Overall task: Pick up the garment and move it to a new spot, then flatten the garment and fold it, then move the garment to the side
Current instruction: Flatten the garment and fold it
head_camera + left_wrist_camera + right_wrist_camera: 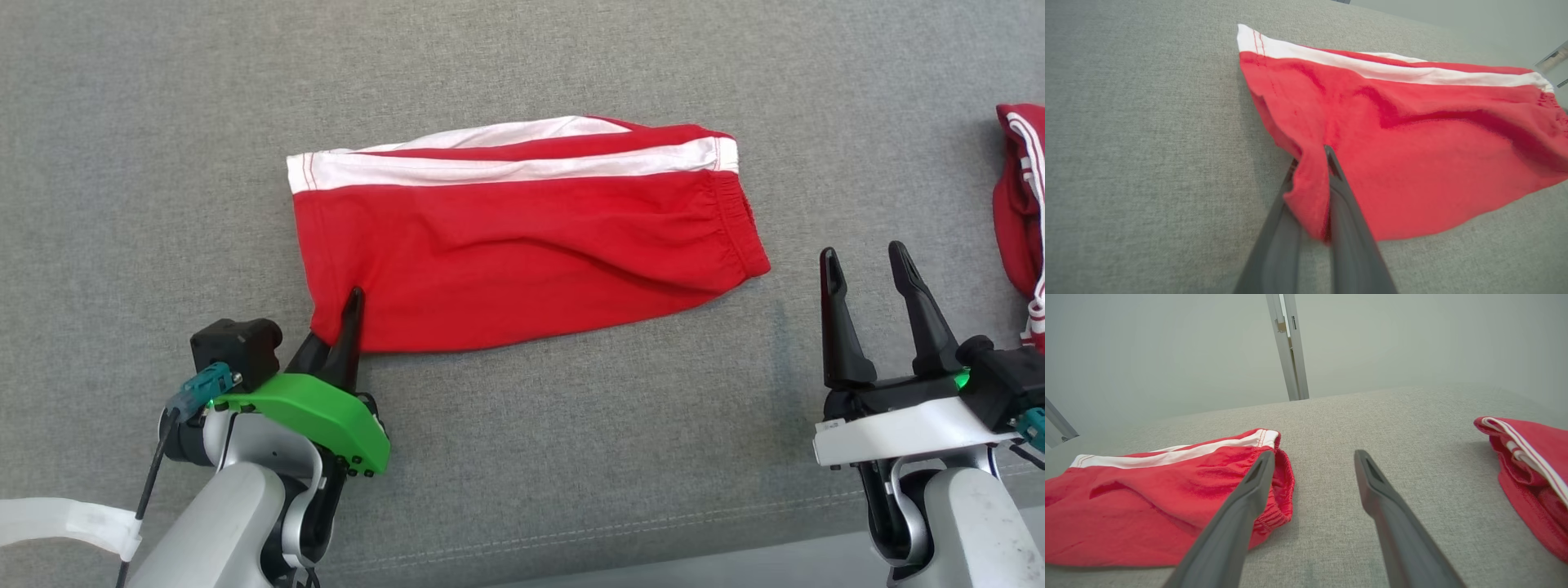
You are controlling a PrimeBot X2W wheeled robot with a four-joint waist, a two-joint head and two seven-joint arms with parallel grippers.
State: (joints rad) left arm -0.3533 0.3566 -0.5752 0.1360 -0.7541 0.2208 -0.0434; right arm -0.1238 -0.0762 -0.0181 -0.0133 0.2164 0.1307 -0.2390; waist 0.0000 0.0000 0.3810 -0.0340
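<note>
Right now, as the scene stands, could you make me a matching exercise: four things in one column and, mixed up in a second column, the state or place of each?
Things
1. left end effector
2. right end effector
3. red shorts
4. second red garment

States or places
A. lying at the robot's far right
B. shut on a corner of the shorts
C. spread out in the middle
D. open, holding nothing

Pairs: 1-B, 2-D, 3-C, 4-A
</note>
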